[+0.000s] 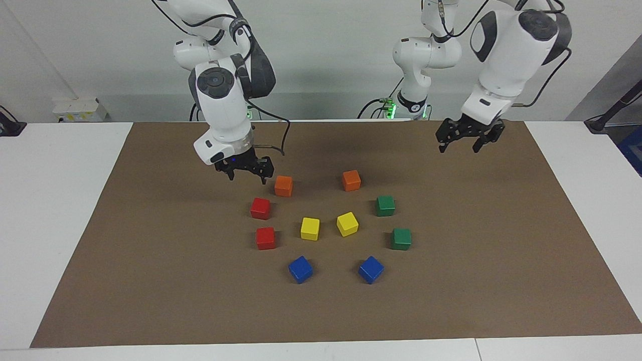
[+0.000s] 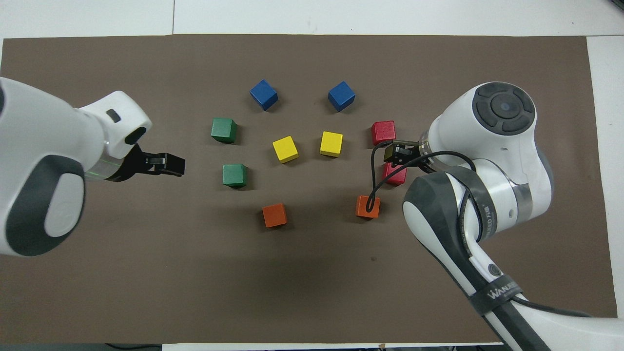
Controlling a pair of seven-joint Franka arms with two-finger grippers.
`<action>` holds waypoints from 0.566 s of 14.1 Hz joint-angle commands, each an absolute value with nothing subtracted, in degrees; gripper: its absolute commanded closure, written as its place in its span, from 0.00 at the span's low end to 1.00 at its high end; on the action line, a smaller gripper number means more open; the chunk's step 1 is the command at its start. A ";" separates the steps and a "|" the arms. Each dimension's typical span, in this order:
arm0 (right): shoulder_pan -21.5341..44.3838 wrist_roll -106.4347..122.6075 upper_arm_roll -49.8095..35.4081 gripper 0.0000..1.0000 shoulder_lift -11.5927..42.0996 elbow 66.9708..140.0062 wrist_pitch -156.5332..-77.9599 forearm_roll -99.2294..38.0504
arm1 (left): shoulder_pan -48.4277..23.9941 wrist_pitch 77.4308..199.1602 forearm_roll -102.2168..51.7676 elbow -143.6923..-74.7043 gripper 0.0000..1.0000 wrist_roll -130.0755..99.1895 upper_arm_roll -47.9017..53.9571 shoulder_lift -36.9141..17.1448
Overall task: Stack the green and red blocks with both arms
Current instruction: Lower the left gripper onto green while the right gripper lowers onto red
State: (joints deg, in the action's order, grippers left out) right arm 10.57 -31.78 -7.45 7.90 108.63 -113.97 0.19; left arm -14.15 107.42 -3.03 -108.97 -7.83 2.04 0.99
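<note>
Both hands, left hand (image 1: 464,142) and right hand (image 1: 246,173), hang open, empty.

Right tool (image 1: 246,173) (image 2: 400,153): raised, pointing down, fingers apart, above the counter (image 1: 65,200). Left tool (image 1: 469,138) (image 2: 168,164): raised, pointing down, fingers apart, nothing held.

White table (image 1: 60,200), brown mat (image 1: 476,260), coloured cubes (image 1: 310,228)

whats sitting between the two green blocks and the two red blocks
The two yellow blocks sit side by side between the green blocks and the red blocks, clearest in the overhead view.
</note>
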 commanded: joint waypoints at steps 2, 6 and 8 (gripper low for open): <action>10.55 -32.87 -7.29 0.01 7.82 113.55 -120.92 -0.62 | -19.24 118.97 -4.04 -114.06 0.00 -9.93 1.05 -4.48; 10.63 -34.98 -7.29 0.01 9.57 113.99 -123.83 -0.62 | -21.27 126.47 -4.04 -116.10 0.00 -11.16 1.05 -9.22; 10.63 -34.98 -7.29 0.01 10.10 114.69 -125.76 -0.62 | -22.58 127.26 -4.04 -116.28 0.00 -11.16 1.05 -10.45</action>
State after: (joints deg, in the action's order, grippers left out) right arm 10.57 -33.89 -7.42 9.77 113.40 -123.14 0.19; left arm -20.74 125.34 -3.30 -115.26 -10.73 2.05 -10.23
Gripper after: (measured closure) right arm 0.000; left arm 0.000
